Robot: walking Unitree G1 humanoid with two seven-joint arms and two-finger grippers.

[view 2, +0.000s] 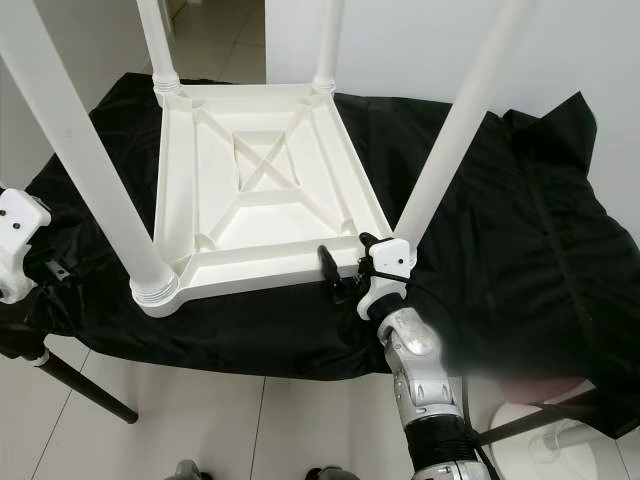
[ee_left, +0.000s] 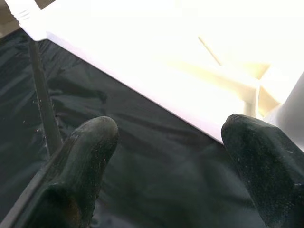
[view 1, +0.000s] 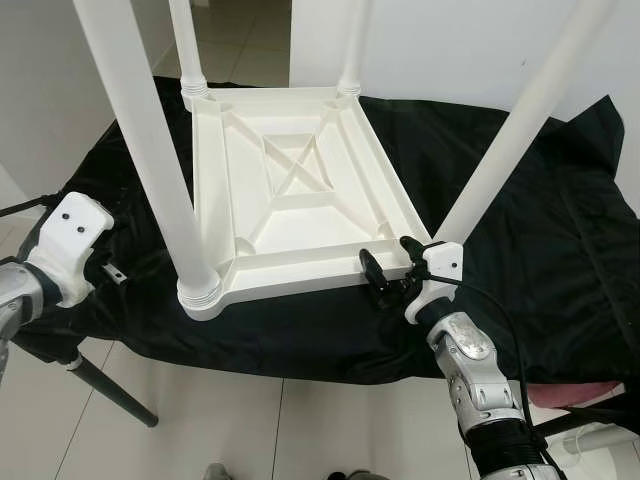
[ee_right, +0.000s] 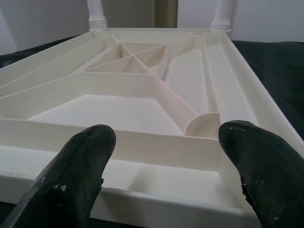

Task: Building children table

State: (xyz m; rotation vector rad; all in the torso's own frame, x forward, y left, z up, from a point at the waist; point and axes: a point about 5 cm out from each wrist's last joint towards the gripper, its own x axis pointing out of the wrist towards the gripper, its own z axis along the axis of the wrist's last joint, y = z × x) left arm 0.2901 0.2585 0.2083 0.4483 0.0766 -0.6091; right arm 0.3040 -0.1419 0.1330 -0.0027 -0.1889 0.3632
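Both jaws apart, right gripper (view 1: pixel 388 270) at upturned white table (view 1: pixel 300 190) rim, left gripper (ee_left: pixel 166 156) over black cloth (view 1: pixel 540 200).

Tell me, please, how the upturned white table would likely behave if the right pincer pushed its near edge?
The table looks like ribbed hollow plastic, so probably light and stiff. On the black cloth it might slide or bunch the fabric. Its upright legs could make it rock.

Smooth, slightly glossy white plastic table (view 1: pixel 300 190) on a matt, creased black cloth (view 1: pixel 540 230).
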